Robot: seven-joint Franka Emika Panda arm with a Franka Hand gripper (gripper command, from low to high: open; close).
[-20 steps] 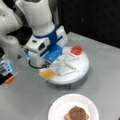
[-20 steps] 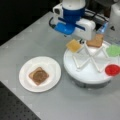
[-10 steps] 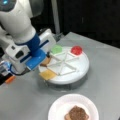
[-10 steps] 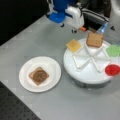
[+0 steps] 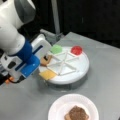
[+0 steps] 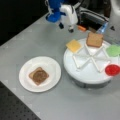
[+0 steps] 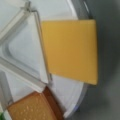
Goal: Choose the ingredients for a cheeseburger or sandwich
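Observation:
The white sectioned tray (image 6: 82, 78) holds a yellow cheese square (image 6: 73, 45) (image 5: 48, 74) lying over its rim. It also holds a brown toast square (image 6: 94, 39) (image 5: 46, 60), a green leaf (image 6: 113, 50) (image 5: 56, 49) and a red disc (image 6: 112, 69) (image 5: 76, 50). On the paper plate (image 6: 52, 65) (image 5: 58, 107) lies a toast square topped by the dark patty (image 6: 38, 75) (image 5: 77, 113). My gripper (image 6: 66, 28) hangs open and empty, up and off the tray's edge beside the cheese. The wrist view looks down on the cheese (image 7: 71, 50) and the toast (image 7: 32, 107).
Dark equipment with an orange piece (image 6: 81, 28) and a blue part (image 6: 102, 28) stands behind the tray. A black perforated surface (image 6: 15, 110) borders the grey table at a front view's bottom left. My arm's white and blue body (image 5: 22, 55) crowds the tray's left side.
The gripper has drawn back from over the tray, off its edge on the cheese side. The cheese, toast, leaf and disc stay where they were.

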